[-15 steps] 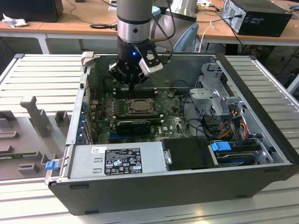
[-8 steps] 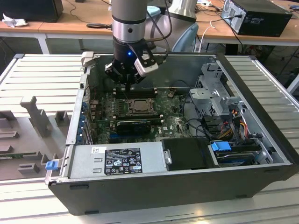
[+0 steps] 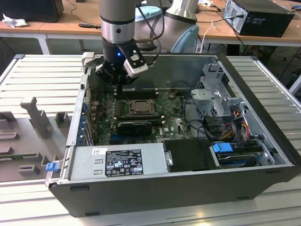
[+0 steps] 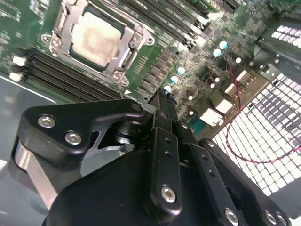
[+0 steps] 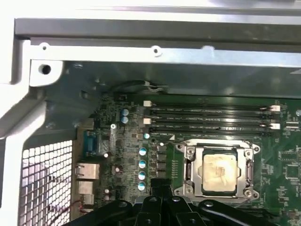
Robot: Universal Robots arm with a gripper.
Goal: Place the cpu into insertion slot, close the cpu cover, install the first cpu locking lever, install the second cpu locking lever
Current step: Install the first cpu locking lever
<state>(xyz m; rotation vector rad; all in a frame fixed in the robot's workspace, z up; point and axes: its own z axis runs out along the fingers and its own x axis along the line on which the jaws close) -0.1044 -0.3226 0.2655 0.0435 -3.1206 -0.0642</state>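
While the arm hangs over the open computer case (image 3: 155,188), the gripper (image 3: 119,86) sits low above the green motherboard (image 3: 176,123), just to the exterior view's left of the insertion slot (image 3: 140,107) and apart from it; its black fingers (image 4: 164,136) come together at the tips in the second wrist view, with nothing seen between them. The cpu (image 5: 218,172) lies flat in the insertion slot, its pale, stained metal face up; the cpu cover (image 5: 191,165) is down around it, the grey frame ringing the chip on all sides in both wrist views. I cannot tell whether the locking levers are latched. Long black memory slots (image 5: 211,117) run just beside the socket; a grey power supply (image 3: 117,160) fills the case's near edge.
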